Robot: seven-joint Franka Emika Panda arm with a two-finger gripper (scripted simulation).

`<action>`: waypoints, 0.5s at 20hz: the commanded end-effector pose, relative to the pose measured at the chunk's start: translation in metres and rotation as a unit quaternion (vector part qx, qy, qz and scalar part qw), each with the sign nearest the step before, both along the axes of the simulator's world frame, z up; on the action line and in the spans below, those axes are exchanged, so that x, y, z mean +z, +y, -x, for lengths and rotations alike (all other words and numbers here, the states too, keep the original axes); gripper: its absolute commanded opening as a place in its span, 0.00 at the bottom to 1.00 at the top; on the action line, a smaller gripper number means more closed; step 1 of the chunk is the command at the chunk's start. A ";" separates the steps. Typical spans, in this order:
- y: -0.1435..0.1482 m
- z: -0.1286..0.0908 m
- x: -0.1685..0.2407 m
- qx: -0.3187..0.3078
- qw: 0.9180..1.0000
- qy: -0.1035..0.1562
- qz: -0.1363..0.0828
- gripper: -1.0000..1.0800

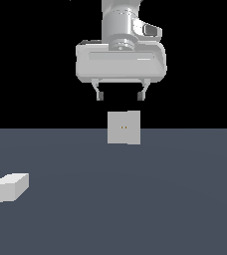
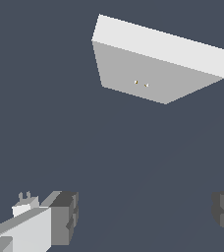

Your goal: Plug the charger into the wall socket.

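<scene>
The charger, a plain off-white block, lies on the dark floor at the exterior view's left, far from the arm. In the wrist view only a small off-white end of the charger with two short prongs shows, past one finger. The wall socket, a light-grey square plate with two tiny yellowish holes, stands upright at the centre. In the wrist view the socket shows its face and top edge. My gripper hangs above the socket, open and holding nothing; in the wrist view the gripper has only floor between its pads.
A flat dark blue-grey floor spreads around both objects. Black background lies behind the socket.
</scene>
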State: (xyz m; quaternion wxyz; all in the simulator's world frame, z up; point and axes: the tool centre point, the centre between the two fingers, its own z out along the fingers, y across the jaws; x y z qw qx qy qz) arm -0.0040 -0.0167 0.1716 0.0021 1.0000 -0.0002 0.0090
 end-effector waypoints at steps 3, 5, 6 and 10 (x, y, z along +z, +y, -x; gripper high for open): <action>0.001 0.001 -0.001 0.000 1.000 0.000 0.000 0.96; 0.004 0.002 -0.002 0.002 1.000 -0.001 0.000 0.96; 0.006 0.003 -0.004 0.003 1.000 -0.001 0.000 0.96; 0.020 0.011 -0.012 0.010 1.000 -0.003 -0.001 0.96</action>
